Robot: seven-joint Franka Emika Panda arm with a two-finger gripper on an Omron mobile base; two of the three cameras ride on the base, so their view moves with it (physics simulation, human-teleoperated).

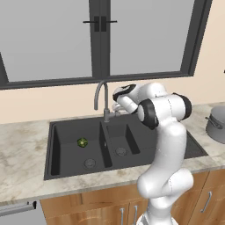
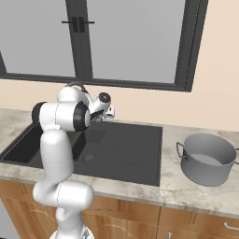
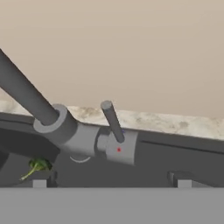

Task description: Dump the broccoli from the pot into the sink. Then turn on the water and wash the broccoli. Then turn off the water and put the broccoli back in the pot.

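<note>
The broccoli (image 1: 82,142) lies on the floor of the large left basin of the dark sink (image 1: 66,127), above its drain; in the hand view the broccoli (image 3: 37,166) shows at the lower left. No water runs from the grey gooseneck faucet (image 1: 100,94). My gripper (image 1: 117,107) hovers just right of the faucet base, open and holding nothing. In the hand view the side lever (image 3: 113,120) stands tilted ahead, between my wide-apart fingertips (image 3: 39,183), and they are not touching it. On the counter to the right of the sink stands the grey pot (image 2: 207,158), upright and with nothing showing inside.
A window with dark frames (image 1: 101,39) runs along the wall behind the sink. The smaller right basin (image 1: 123,140) and the drainboard (image 2: 135,154) lie under my arm. Marble counter (image 1: 22,149) surrounds the sink, with wooden cabinet fronts (image 1: 105,206) below.
</note>
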